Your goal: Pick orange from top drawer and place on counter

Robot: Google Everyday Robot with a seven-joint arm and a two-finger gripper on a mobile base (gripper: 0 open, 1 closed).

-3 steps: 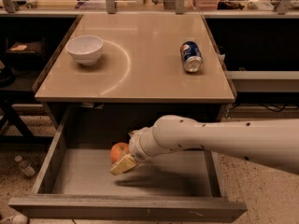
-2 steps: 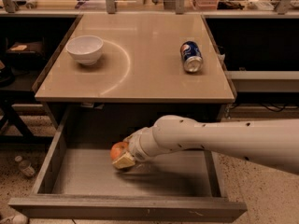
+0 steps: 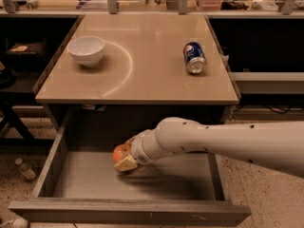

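Observation:
The orange (image 3: 120, 152) is in the open top drawer (image 3: 128, 213), near the middle of its grey floor. My gripper (image 3: 125, 158) reaches in from the right on a white arm and is shut on the orange; one tan finger (image 3: 125, 164) shows below the fruit and another behind it. The orange still rests on the drawer floor. The tan counter (image 3: 152, 51) with its curved arc mark lies above and behind the drawer.
A white bowl (image 3: 86, 50) stands on the counter's left. A blue soda can (image 3: 194, 57) lies on its side at the right. A small bottle (image 3: 24, 168) lies on the speckled floor left of the drawer. Cluttered benches stand behind.
My gripper has closed around the orange. The bowl and can have not moved.

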